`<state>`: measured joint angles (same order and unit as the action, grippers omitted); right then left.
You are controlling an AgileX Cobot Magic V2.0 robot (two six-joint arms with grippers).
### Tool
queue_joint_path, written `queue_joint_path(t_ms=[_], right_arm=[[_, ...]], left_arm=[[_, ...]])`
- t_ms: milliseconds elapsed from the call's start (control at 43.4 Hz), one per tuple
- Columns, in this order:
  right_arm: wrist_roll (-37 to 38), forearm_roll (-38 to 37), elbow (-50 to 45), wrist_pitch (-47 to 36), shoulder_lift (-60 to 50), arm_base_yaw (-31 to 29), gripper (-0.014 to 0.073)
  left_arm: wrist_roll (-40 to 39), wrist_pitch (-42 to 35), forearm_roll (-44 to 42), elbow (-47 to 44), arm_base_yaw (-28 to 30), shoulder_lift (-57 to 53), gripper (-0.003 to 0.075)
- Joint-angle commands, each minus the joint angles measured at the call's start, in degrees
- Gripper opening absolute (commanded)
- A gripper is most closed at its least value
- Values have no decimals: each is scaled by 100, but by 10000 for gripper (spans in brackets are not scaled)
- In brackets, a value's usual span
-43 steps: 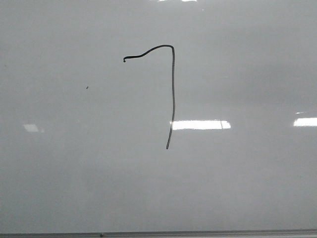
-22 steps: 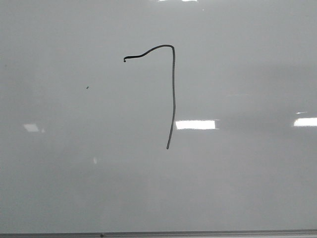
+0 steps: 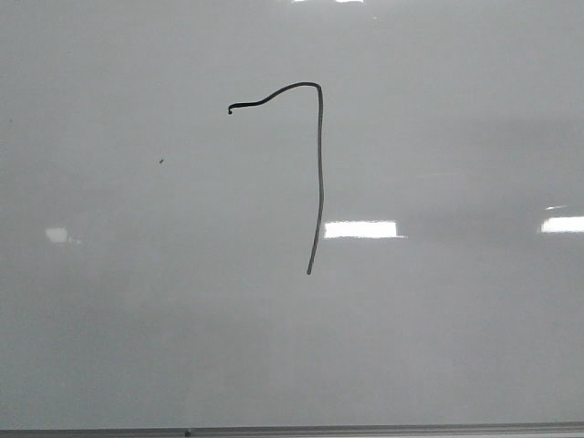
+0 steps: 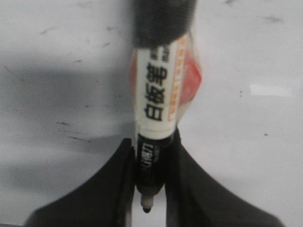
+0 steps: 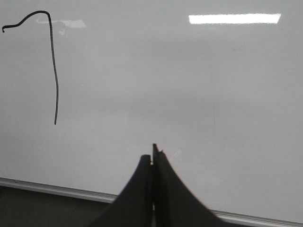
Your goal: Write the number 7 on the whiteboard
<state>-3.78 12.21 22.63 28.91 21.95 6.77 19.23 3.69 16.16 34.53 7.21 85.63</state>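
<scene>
Left fingers [image 4: 128, 184] pinching marker [image 4: 156, 118]; right fingers [image 5: 144, 172] pressed together; number 7 [image 3: 319, 173] on whiteboard [image 3: 456, 347].

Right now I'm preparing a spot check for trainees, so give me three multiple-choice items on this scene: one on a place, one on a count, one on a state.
1. Where is the tiny dark speck relative to the number 7 in the front view?
A. to its left
B. to its right
C. right below it

2. How many drawn digits are on the whiteboard?
A. three
B. one
C. two

3. What is the left hand doing?
A. open, empty
B. gripping an eraser
C. shut on a whiteboard marker

Key: 1 A, the speck sits left of the number 7. 2 B, the whiteboard bears only that digit. 3 C, the left hand clamps the whiteboard marker.
</scene>
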Motion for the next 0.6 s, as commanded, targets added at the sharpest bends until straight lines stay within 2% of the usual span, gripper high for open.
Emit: queue_joint_path(t_ms=[0, 161, 369, 576], right_arm=[[0, 14, 160, -458, 28, -31, -68], [0, 14, 160, -458, 28, -31, -68], [0, 14, 160, -476, 28, -31, -68], [0, 14, 160, -481, 28, -31, -68]], left_arm=[[-53, -496, 65, 166, 0, -117, 46], [-53, -497, 65, 166, 0, -117, 118], [-53, -487, 65, 166, 0, -117, 333], [-53, -487, 65, 166, 0, -117, 393]])
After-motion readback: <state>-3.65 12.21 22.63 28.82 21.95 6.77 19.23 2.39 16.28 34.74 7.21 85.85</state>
